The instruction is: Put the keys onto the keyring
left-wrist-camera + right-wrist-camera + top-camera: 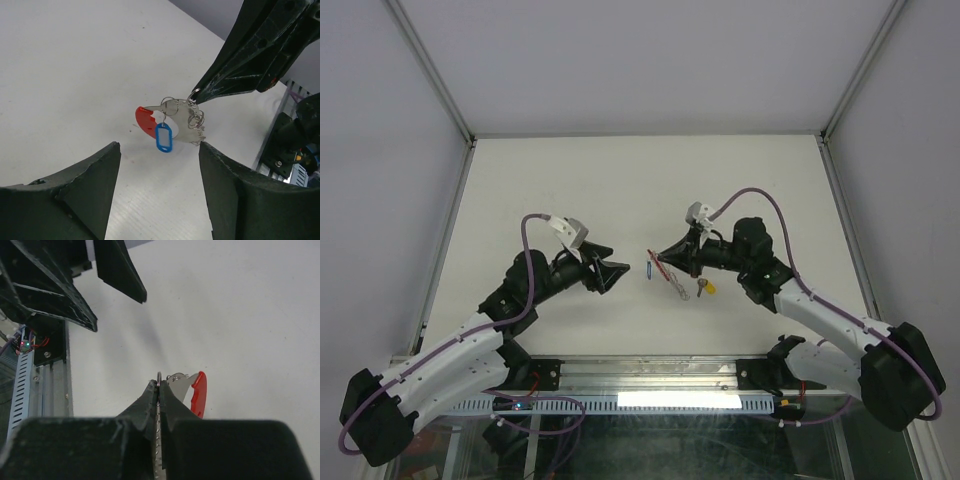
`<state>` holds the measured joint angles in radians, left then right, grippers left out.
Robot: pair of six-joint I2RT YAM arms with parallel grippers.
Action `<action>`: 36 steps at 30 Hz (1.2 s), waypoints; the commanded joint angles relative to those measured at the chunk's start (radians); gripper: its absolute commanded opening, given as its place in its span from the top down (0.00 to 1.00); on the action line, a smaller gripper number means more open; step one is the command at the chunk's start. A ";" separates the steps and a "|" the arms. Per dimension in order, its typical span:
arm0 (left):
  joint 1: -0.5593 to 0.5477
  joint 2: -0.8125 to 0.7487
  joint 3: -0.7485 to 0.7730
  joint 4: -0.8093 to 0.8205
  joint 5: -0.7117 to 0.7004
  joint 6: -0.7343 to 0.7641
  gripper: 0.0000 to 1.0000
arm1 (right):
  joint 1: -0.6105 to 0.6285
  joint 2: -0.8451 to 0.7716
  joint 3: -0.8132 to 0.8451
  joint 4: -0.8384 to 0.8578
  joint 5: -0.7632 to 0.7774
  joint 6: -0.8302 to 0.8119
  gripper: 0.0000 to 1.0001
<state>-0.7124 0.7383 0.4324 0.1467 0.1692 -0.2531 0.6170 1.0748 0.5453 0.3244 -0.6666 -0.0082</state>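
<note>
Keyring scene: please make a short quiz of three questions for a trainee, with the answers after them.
1. True or false: the left gripper is shut on the keyring.
2. Which key lies on the table, apart from the keyring? A. the yellow key B. the blue key C. both
3. What colour is the keyring's curved tab?
Key: 1. False: the right gripper holds it; the left one is open and empty. 2. A. 3. Red.
</note>
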 commanded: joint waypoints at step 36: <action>-0.031 0.204 0.303 -0.112 0.211 0.161 0.30 | 0.001 -0.139 0.069 -0.090 -0.093 -0.121 1.00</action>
<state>-0.7174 0.9485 0.6872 0.0227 0.3233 -0.1741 0.6170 0.9825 0.5777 0.2264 -0.7479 -0.1234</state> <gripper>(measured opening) 0.699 0.009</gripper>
